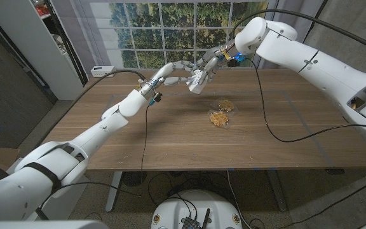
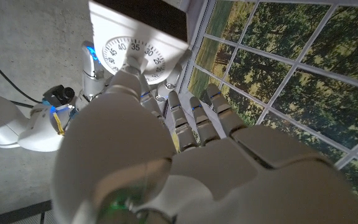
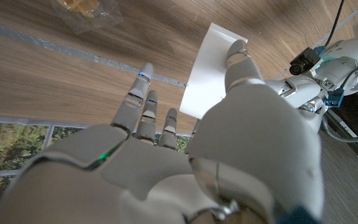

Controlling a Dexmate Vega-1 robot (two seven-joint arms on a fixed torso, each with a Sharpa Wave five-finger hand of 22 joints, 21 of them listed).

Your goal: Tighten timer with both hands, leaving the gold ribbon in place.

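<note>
Timer (image 2: 137,53) aloft between left hand (image 1: 178,71) and right hand (image 1: 203,77) fingers.

Readable text: numbers on the timer (image 2: 137,46) dial, left wrist view. White round dial face with black numerals 45, 40, 35, 30, 25 along its rim, tick marks between them. Further numerals on either side too blurred or hidden to read. No brand or label legible on the timer's white body. Nothing else readable in the other views.
</note>
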